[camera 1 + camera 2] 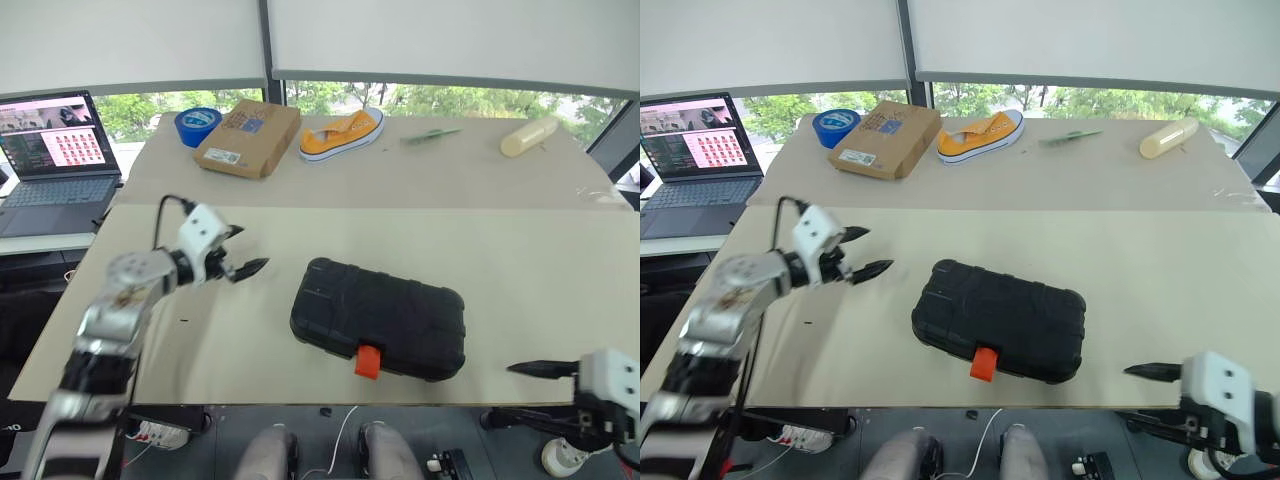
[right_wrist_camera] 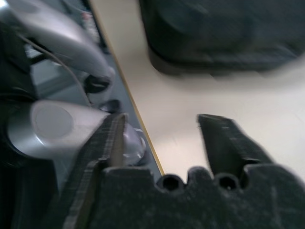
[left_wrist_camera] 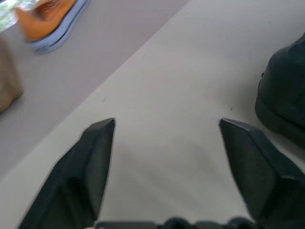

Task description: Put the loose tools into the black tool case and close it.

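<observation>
Right gripper (image 1: 1155, 372): your nearest item, low at the table's front edge (image 1: 940, 403), fingers spread with nothing between them. In the right wrist view the near edge runs just under its fingertips (image 2: 214, 126). Keep it inboard of that edge before any move.

Black tool case (image 1: 380, 317): lies ahead and inward of the right gripper, apart from it, near the front edge. The lid is down and the orange latch (image 1: 368, 361) faces you on the front rim. Its long axis runs across you, slightly skewed, with the left end farther back. I judge the case already shut; you can't see whether the latch is fully seated. No loose tools lie on the table around it.

Left gripper (image 1: 243, 262): raised over the table, fingers spread, empty, pointing toward the case's left end. It's a little closer to the case than the right. Bare tabletop lies between the two.

Beyond both grippers: cardboard box (image 1: 247, 138), blue tape roll (image 1: 197, 125), orange shoe (image 1: 342, 135), all well apart.
</observation>
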Tool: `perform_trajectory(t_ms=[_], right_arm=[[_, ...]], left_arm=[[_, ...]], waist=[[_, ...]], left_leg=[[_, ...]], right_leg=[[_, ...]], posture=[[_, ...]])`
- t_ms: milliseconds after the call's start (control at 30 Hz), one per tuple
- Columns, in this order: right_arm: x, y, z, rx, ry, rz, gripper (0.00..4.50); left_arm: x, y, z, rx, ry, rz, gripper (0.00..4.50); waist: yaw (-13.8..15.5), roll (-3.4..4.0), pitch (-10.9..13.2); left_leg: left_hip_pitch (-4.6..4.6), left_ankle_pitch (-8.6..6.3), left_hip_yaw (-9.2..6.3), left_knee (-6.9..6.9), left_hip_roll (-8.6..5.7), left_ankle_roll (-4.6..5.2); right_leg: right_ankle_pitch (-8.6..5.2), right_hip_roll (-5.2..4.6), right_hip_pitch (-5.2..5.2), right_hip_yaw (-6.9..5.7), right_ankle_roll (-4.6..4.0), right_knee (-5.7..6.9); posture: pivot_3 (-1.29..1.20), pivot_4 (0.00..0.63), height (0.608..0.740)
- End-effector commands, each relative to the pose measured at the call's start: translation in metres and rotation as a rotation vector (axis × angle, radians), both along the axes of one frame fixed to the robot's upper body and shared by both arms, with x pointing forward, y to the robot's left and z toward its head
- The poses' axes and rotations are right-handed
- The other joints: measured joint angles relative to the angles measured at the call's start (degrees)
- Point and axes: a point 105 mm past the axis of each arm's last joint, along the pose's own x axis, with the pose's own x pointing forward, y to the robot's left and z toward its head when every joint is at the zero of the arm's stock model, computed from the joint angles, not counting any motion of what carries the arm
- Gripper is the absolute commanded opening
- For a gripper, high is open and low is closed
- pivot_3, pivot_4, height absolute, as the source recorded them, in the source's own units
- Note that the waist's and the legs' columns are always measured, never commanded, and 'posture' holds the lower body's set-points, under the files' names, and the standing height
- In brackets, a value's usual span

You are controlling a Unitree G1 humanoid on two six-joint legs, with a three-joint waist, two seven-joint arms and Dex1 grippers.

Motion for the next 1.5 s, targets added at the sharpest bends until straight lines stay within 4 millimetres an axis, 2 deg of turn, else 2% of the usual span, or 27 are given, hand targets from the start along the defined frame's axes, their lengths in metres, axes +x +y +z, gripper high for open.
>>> perform_trajectory(t_ms=[33, 133, 167, 200, 233, 367, 500, 600, 733, 867, 967, 1000, 1133, 1267, 1333, 1433, 1500], right_arm=[[0.007, 0.017, -0.004, -0.006, -0.013, 0.063, 1.33], [0.014, 0.032, -0.009, 0.009, -0.022, 0.098, 0.2], [0.017, 0.036, -0.013, 0.0, -0.028, 0.109, 0.0], [0.018, 0.039, -0.015, -0.009, -0.032, 0.115, 0.0], [0.024, 0.04, -0.018, -0.026, -0.057, 0.102, 0.0], [0.05, 0.033, -0.019, -0.066, -0.158, 0.001, 0.0], [0.087, 0.015, -0.011, -0.105, -0.301, -0.15, 0.0], [0.104, 0.0, -0.006, -0.123, -0.347, -0.221, 0.0], [0.107, -0.01, -0.004, -0.123, -0.338, -0.225, 0.0], [0.104, -0.018, 0.003, -0.109, -0.328, -0.22, 0.0], [0.097, -0.02, 0.011, -0.059, -0.301, -0.211, 0.0], [0.091, -0.018, 0.014, -0.029, -0.278, -0.198, 0.0], [0.064, -0.002, 0.016, 0.034, -0.202, -0.102, 0.0], [0.058, 0.01, 0.013, 0.054, -0.194, -0.094, 0.0], [0.056, 0.015, 0.011, 0.06, -0.193, -0.095, 0.0], [0.055, 0.021, 0.008, 0.063, -0.197, -0.093, 0.0], [0.056, 0.024, 0.008, 0.068, -0.211, -0.102, 0.0]], left_arm=[[0.01, -0.026, -0.004, 0.088, -0.05, -0.138, 2.27], [0.017, -0.05, -0.008, 0.135, -0.063, -0.223, 1.02], [0.017, -0.056, -0.013, 0.163, -0.051, -0.255, 0.63], [0.016, -0.059, -0.016, 0.183, -0.043, -0.276, 0.14], [0.013, -0.063, -0.019, 0.212, -0.047, -0.317, 0.03], [0.002, -0.063, -0.023, 0.259, -0.035, -0.42, 0.03], [-0.012, -0.053, -0.027, 0.303, 0.012, -0.504, 0.03], [-0.017, -0.05, -0.021, 0.29, 0.021, -0.521, 0.03], [-0.017, -0.058, 0.0, 0.216, 0.001, -0.513, 0.03], [-0.019, -0.077, 0.036, 0.068, 0.003, -0.518, 0.03], [-0.032, -0.097, 0.056, -0.011, 0.03, -0.587, 0.03], [-0.039, -0.105, 0.054, 0.005, 0.03, -0.625, 0.03], [-0.056, -0.136, 0.016, 0.167, 0.002, -0.749, 0.03], [-0.064, -0.151, -0.005, 0.219, 0.018, -0.804, 0.03], [-0.068, -0.152, -0.019, 0.277, 0.04, -0.835, 0.03], [-0.068, -0.133, -0.048, 0.5, -0.008, -0.883, 0.03], [-0.063, -0.119, -0.062, 0.618, -0.048, -0.893, 0.03]], waist=[[-0.1, 0.0, 0.0], [-0.4, -0.05, 0.0], [-0.4, -0.06, 0.0], [-0.4, -0.06, 0.0], [-0.4, -0.06, 0.0], [-0.7, -0.11, 0.1], [-1.3, -0.23, 0.1], [-1.0, -0.21, 0.1], [-0.2, -0.19, 0.1], [-0.2, -0.19, 0.1], [-0.3, -0.19, 0.1], [-0.3, -0.19, 0.1], [-0.2, -0.06, 0.0], [-0.6, -0.09, 0.1], [-0.6, -0.08, 0.1], [-0.4, -0.06, 0.1], [-0.4, -0.08, 0.0]], left_leg=[[-0.02, 0.0, 0.01, 0.0, -0.02, 0.01], [-0.16, -0.01, 0.01, 0.03, -0.02, 0.03], [-0.24, -0.02, 0.01, 0.05, -0.03, 0.05], [-0.28, -0.02, 0.0, 0.07, -0.02, 0.05], [-0.3, -0.02, -0.01, 0.09, -0.01, 0.06], [-0.39, -0.03, -0.01, 0.1, 0.02, 0.07], [-0.34, -0.03, 0.01, 0.21, 0.11, 0.08], [-0.37, -0.03, 0.01, 0.21, 0.07, 0.08], [-0.63, 0.0, -0.09, 0.2, 0.06, 0.04], [-0.79, 0.04, -0.09, 0.3, 0.02, -0.02], [-0.88, -0.01, -0.1, 0.51, 0.02, 0.06], [-0.86, -0.04, -0.1, 0.51, 0.02, 0.11], [-0.7, -0.16, -0.12, 0.43, 0.03, 0.32], [-0.65, -0.19, -0.07, 0.47, 0.02, 0.37], [-0.65, -0.19, -0.06, 0.49, 0.02, 0.37], [-0.56, -0.19, -0.07, 0.46, 0.04, 0.37], [-0.53, -0.19, -0.07, 0.46, 0.04, 0.37]], right_leg=[[-0.02, -0.04, -0.02, 0.03, 0.03, 0.01], [-0.03, -0.03, -0.12, 0.01, 0.05, -0.01], [-0.03, -0.04, -0.18, 0.02, 0.06, -0.02], [-0.03, -0.03, -0.2, 0.0, 0.06, -0.01], [-0.03, -0.01, -0.2, -0.01, 0.06, -0.01], [-0.02, 0.03, -0.27, -0.02, 0.06, 0.02], [0.01, 0.04, -0.23, 0.01, 0.07, 0.03], [0.01, -0.01, -0.26, 0.01, 0.09, 0.05], [0.01, -0.02, -0.37, -0.18, 0.1, 0.12], [0.04, -0.03, -0.39, -0.2, 0.18, 0.05], [0.05, -0.04, -0.37, -0.18, 0.26, 0.03], [0.05, -0.04, -0.33, -0.18, 0.28, 0.02], [0.04, -0.02, -0.21, -0.16, 0.29, 0.01], [0.04, -0.01, -0.21, -0.03, 0.28, 0.01], [0.04, -0.01, -0.26, 0.0, 0.28, -0.02], [0.03, 0.0, -0.22, 0.0, 0.27, -0.04], [0.03, -0.01, -0.2, 0.01, 0.27, -0.04]], posture=[[0.0, 0.15, 0.735], [0.0, 0.15, 0.735], [0.0, 0.15, 0.735], [0.0, 0.15, 0.735], [0.0, 0.15, 0.735], [0.0, 0.15, 0.735], [0.0, 0.15, 0.735], [0.0, 0.15, 0.735], [0.0, 0.15, 0.735], [0.0, 0.15, 0.735], [0.0, 0.15, 0.735], [0.0, 0.15, 0.735], [0.0, 0.15, 0.735], [0.0, 0.15, 0.735], [0.0, 0.15, 0.735], [0.0, 0.15, 0.735], [0.0, 0.15, 0.735]])
